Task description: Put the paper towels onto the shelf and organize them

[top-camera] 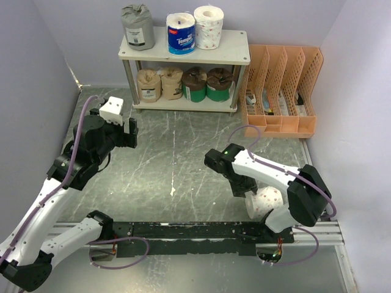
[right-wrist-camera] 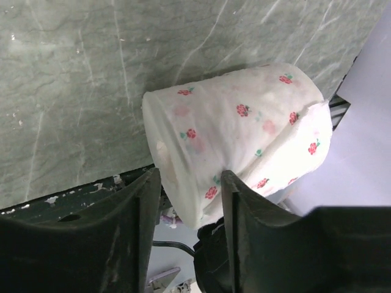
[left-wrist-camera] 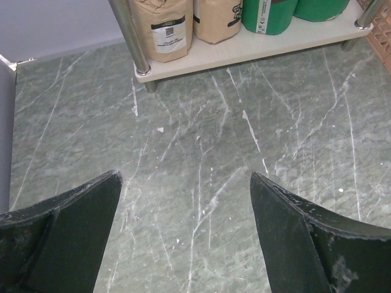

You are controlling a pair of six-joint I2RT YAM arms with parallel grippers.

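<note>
1. Floral paper towel roll (right-wrist-camera: 244,128): lay tipped over at the near right edge of the table (top-camera: 183,159), long axis pointing away from the right gripper (right-wrist-camera: 189,177); gripper still closing around its near end.
2. Left gripper (left-wrist-camera: 183,177): hung spread and empty, facing the shelf (top-camera: 235,52), well apart from that roll.
3. Counted three rolls up top, four below; spotted bare board at top right.

Top camera overhead, faces shelf (top-camera: 235,49); wrist cameras close, downward; left shares shelf's lower board.

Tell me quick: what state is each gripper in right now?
Left gripper: open, holding nothing.
Right gripper: partly open, fingers closing around the flowered roll's end.
</note>
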